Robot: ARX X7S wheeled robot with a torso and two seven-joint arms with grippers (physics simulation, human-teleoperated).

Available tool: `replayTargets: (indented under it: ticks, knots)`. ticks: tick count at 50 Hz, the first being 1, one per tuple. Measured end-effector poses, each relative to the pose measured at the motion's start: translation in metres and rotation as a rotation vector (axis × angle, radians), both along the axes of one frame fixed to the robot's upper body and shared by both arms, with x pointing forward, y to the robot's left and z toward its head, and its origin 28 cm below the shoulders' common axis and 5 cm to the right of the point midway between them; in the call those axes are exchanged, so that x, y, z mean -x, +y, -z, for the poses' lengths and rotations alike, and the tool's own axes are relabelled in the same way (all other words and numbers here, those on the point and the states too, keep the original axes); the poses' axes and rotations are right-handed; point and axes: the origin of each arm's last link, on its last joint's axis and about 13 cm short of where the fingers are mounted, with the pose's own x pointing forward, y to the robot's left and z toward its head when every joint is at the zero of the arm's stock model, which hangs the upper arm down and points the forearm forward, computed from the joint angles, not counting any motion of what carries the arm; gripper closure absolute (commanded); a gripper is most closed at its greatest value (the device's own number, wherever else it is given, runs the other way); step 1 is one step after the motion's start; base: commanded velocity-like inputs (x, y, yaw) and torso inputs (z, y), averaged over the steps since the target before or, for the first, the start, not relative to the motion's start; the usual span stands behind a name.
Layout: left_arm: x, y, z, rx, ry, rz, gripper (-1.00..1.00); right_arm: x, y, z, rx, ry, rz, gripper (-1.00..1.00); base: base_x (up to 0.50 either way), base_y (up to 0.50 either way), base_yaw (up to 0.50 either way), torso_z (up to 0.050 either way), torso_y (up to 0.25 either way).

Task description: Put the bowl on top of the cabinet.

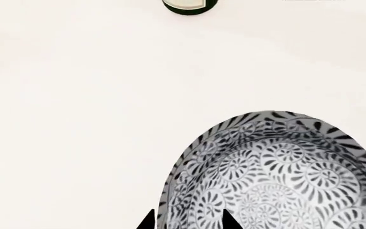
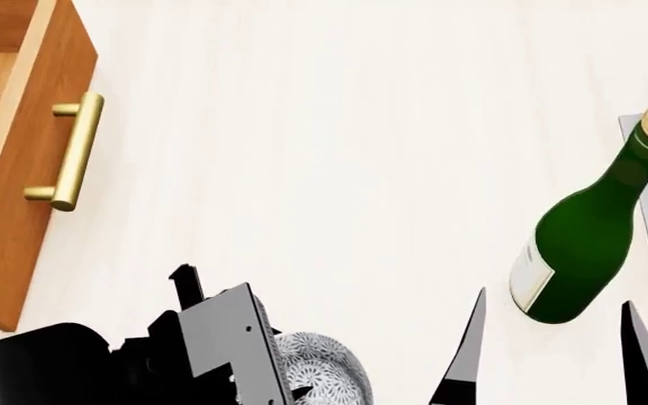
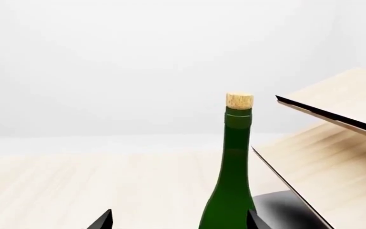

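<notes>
The bowl [image 1: 278, 176], white with a fine grey swirl pattern, sits on the pale table; in the head view only part of the bowl [image 2: 326, 369] shows, beside my left wrist. My left gripper [image 1: 188, 220] is right over its rim. One fingertip is outside the wall and the other is over the inside, with a gap still showing, so it is open. The orange-brown cabinet [image 2: 20, 177] with a brass handle [image 2: 71, 152] stands at the far left. My right gripper [image 2: 555, 359] is open and empty.
A corked green bottle [image 2: 577, 245] stands upright just beyond my right gripper [image 3: 179, 222]; the bottle [image 3: 232, 181] sits close to one fingertip. A pale slanted rack [image 3: 335, 157] on a dark base stands beside it at the table's right edge. The bottle [image 1: 189, 4] also shows beyond the bowl.
</notes>
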Motion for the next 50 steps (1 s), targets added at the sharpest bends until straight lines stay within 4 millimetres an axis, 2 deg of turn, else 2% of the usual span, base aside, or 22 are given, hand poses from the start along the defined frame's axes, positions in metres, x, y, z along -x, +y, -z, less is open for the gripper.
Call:
replayTargets:
  ticks: [14, 21, 33, 50]
  knots:
    - [0.001, 0.001, 0.001, 0.012, -0.022, 0.011, 1.00, 0.000, 0.001, 0.001, 0.006, -0.003, 0.003, -1.00, 0.00, 0.00, 0.00, 0.000, -0.003]
    - [0.002, 0.003, -0.006, 0.025, -0.051, 0.008, 1.00, 0.000, 0.001, 0.001, 0.009, -0.004, 0.002, -1.00, 0.00, 0.00, 0.00, 0.000, -0.001]
    - [0.000, 0.016, -0.037, 0.050, -0.163, -0.062, 1.00, 0.000, 0.001, 0.001, 0.014, -0.003, -0.003, -1.00, 0.00, 0.00, 0.00, 0.000, 0.000]
    - [0.001, 0.032, -0.103, 0.214, -0.322, -0.167, 1.00, -0.001, 0.001, 0.002, 0.019, 0.003, -0.004, -1.00, 0.00, 0.00, 0.00, 0.000, 0.000]
